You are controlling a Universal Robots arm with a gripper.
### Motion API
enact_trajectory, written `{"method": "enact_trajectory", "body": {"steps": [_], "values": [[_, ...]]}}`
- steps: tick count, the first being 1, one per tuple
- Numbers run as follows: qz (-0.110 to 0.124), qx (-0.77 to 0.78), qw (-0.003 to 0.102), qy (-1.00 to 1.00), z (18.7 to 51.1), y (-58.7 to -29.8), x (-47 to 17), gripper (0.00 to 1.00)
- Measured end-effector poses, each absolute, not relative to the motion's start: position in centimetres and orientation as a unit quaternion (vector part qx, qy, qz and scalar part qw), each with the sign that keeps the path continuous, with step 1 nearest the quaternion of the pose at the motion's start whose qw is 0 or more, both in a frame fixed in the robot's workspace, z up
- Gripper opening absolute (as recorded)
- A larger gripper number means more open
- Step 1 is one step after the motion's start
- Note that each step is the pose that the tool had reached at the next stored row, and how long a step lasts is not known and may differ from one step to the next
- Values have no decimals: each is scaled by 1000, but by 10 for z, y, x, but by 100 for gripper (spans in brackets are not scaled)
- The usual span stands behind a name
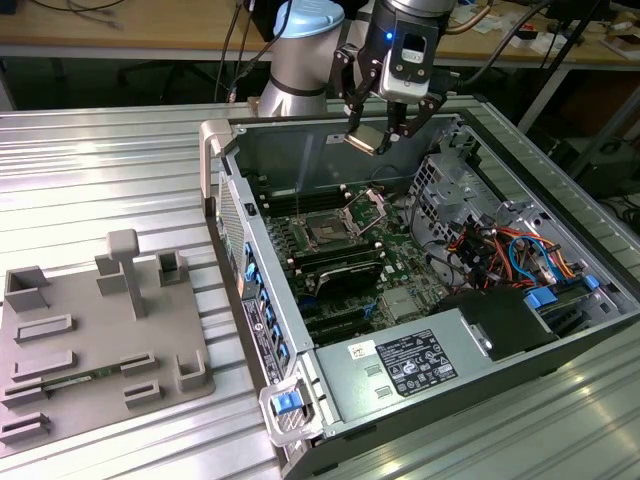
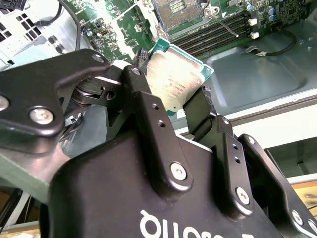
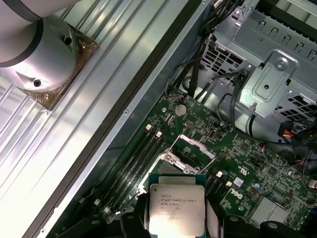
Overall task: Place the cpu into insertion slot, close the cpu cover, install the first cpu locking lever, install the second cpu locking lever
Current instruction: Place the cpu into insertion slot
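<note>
In the exterior view the arm point(image 1: 300, 55) reaches down from the far side over an open computer case point(image 1: 560, 330) that lies on a ribbed metal worktop point(image 1: 90, 150). Its wrist points steeply downward. The hand point(image 1: 372, 135) is clenched on the cpu point(image 1: 368, 140), which hangs tilted in the air above the rear of the case. The insertion slot point(image 1: 325, 230) sits lower on the motherboard, apart from the chip, with its dark centre exposed. Just beside it, toward the exterior view's right, the cpu cover point(image 1: 366, 206) stands swung up. A grey fixture plate point(image 1: 100, 340) rests on the worktop at the exterior view's left.

In the second wrist view the cpu point(image 2: 173, 82) shows its silver-grey top and green edge. It is pinched on two opposite sides by the black fingers point(image 2: 143, 101). Beyond it lie the insertion slot point(image 2: 174, 9) and the long memory slots point(image 2: 218, 29).

In the first wrist view the cpu point(image 3: 176, 214) is flat to the camera, gripped at both sides. The raised cpu cover point(image 3: 192, 148) sits past its far edge. A metal drive cage point(image 3: 277, 64) stands near the board.
</note>
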State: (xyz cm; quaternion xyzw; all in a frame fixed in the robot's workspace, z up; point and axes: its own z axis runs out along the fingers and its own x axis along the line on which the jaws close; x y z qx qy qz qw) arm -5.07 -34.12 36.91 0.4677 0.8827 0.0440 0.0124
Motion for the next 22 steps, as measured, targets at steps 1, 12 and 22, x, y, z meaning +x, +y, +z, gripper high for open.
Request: {"method": "enact_trajectory", "body": {"steps": [1, 12, 22], "values": [[44, 468, 12, 883, 369, -341, -51, 55], [43, 505, 14, 862, 369, -341, -51, 55], [43, 509, 14, 859, 369, -341, -51, 55]]}}
